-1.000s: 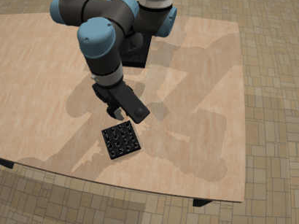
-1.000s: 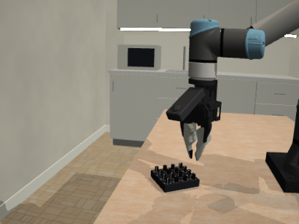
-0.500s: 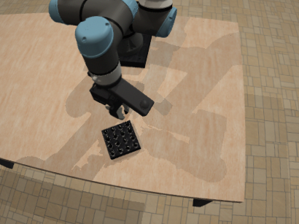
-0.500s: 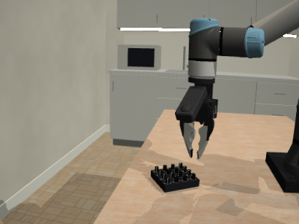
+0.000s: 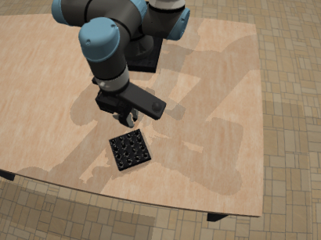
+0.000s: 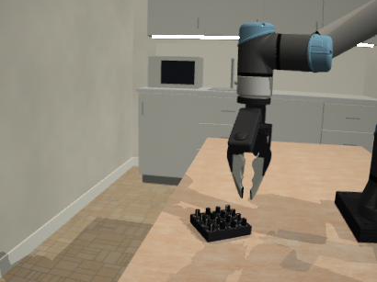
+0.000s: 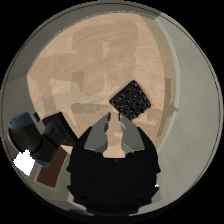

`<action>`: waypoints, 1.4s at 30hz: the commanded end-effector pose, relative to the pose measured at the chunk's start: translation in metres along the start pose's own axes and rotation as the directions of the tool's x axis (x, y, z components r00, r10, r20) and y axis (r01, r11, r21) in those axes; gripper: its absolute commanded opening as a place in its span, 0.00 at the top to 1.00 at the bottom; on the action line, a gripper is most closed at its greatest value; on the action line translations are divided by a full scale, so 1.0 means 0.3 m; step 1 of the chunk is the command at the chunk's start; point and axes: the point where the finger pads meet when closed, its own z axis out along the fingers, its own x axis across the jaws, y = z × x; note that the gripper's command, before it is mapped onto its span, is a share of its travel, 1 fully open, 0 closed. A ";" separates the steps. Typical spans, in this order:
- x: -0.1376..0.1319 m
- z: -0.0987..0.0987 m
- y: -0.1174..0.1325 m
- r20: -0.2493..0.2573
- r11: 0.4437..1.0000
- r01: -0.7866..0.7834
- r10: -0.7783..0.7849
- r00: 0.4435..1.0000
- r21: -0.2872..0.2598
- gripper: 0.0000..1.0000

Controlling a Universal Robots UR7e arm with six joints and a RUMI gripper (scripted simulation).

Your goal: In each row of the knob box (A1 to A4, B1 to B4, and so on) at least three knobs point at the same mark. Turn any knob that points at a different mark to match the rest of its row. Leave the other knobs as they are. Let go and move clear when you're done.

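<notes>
"Top view: what's beside the knob box (image 5: pixel 130 150) (image 6: pixel 222 232) (image 7: pixel 130 99) on the table (image 5: pixel 227 148) (image 6: pixel 294 178) (image 7: pixel 100 45)?"

"The gripper (image 5: pixel 131 123) (image 6: pixel 246 197) (image 7: pixel 114 113), above and just beside the box, its fingers slightly parted, holding nothing."

"And the knobs (image 5: pixel 134 150) (image 6: pixel 222 226) (image 7: pixel 131 101)?"

"Standing on the box. Stiff, I'd guess, maybe slippery; grip one squarely by its sides. I can't read their marks."
</notes>
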 end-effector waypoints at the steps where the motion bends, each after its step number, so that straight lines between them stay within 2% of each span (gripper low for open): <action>1: 0.008 -0.010 -0.001 -0.007 1.000 0.011 -0.011 1.000 0.002 0.89; 42: 0.002 0.004 0.000 -0.002 1.000 0.010 -0.010 1.000 0.002 0.89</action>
